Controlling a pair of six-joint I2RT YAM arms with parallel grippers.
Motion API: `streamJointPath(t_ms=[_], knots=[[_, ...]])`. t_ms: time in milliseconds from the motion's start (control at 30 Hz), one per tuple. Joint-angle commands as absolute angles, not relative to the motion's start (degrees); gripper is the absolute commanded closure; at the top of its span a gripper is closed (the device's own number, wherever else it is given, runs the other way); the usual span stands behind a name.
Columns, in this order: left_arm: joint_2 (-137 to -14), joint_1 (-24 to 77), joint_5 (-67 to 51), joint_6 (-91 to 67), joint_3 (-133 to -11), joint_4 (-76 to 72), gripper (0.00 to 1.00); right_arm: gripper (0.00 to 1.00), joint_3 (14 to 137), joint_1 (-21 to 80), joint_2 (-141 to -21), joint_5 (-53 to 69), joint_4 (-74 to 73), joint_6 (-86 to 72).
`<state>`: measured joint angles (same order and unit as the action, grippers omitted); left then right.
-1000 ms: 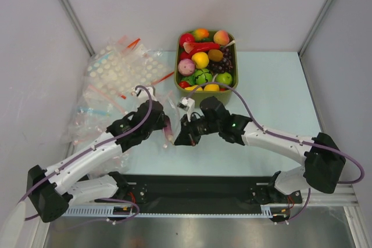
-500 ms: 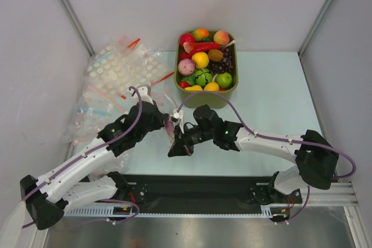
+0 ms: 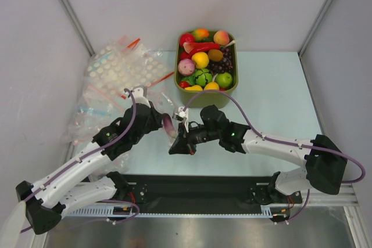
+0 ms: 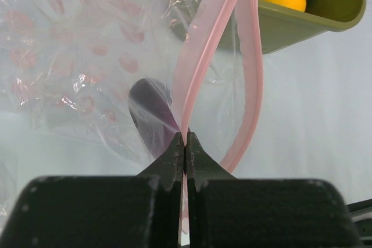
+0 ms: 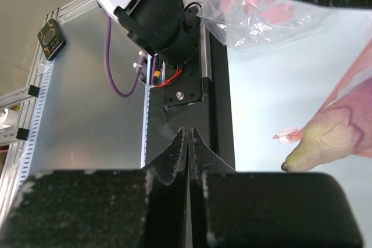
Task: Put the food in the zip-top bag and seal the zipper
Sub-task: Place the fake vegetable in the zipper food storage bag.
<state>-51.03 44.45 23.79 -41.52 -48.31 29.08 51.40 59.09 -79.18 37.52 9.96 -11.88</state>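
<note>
The left gripper [image 4: 185, 141] is pressing fully shut on the smooth pink zipper [image 4: 199, 62], which is running lengthwise toward the olive tub [image 4: 302, 24], its two tracks parted. The crinkly clear zip-top bag [image 4: 168, 119], just before the tub, is holding one glossy purple piece [image 4: 145, 100]. The right gripper [image 5: 187, 135] is closing fingertip to fingertip; whether it holds anything is unclear.

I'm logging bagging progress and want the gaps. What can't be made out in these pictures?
Top view: the zip-top bag is mostly covered by the arms; how much food it holds is hidden.
Left wrist: the purple piece is blurred by film and cut by the left gripper.
Right wrist: the right gripper is shut; any film pinched is too thin to see.
</note>
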Motion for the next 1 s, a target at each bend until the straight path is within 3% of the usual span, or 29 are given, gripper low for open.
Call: streamJointPath(t_ms=[0,233,400,533,700,967], knots=[[-49.2,44.0,22.5,-40.6,-47.9,26.4,0.99,1.00,51.2,58.3,-78.3,36.4,13.2,-11.4],[-47.0,44.0,2.8,-36.0,-44.2,14.5,1.00,1.00,48.3,51.6,-79.1,31.0,18.4,-16.9],[-46.1,44.0,0.6,-35.6,-43.6,13.4,1.00,1.00,46.2,50.0,-78.1,34.0,22.0,-19.0],[-45.1,44.0,3.7,-36.0,-43.2,14.3,0.98,0.97,45.3,50.5,-75.9,33.5,22.4,-18.6],[-48.7,44.0,18.8,-38.0,-46.9,24.4,1.00,0.92,44.0,50.2,-72.0,31.4,21.9,-18.7],[-52.5,44.0,30.7,-44.0,-49.7,31.4,1.00,0.88,39.5,49.0,-60.9,12.2,17.9,-19.2]])
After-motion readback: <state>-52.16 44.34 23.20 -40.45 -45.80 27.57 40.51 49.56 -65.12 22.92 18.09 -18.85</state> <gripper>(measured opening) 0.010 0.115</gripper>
